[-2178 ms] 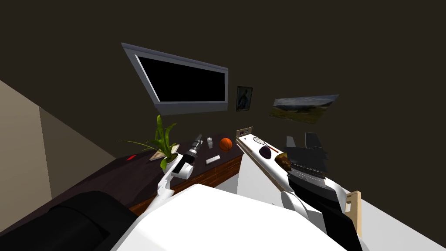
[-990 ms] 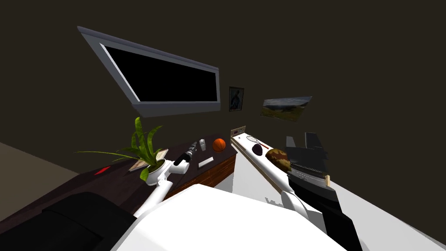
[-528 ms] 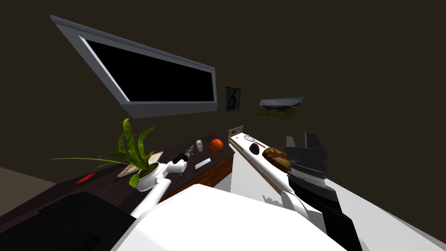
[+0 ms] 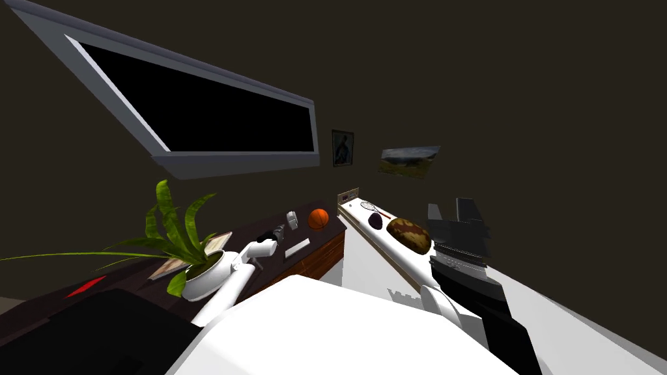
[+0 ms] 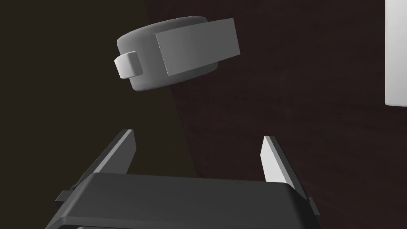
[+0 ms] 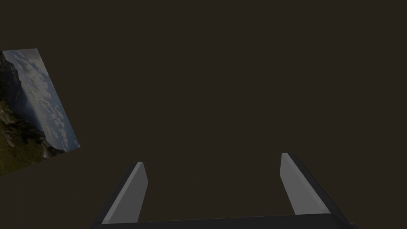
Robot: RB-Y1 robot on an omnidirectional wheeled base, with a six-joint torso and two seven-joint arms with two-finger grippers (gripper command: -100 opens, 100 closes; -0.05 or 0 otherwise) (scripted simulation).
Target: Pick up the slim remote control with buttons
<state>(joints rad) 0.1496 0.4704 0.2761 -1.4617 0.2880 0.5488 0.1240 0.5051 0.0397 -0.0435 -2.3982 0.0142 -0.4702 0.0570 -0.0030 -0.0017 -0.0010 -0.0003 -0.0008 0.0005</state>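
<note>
Left tool (image 5: 198, 134), fingers (image 5: 274, 159) apart, near remote (image 4: 297, 248)

The remote (image 4: 297, 248) is too small to make out buttons.

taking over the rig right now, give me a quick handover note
Left gripper: open, empty, over the dark table, pointed at a grey round gadget.
Right gripper: open, empty, raised on the right.
Remote: flat on the table near its front edge, beside the left gripper, untouched.
Done: left arm out over the table.
Left: line up on the remote, grip, lift.
</note>
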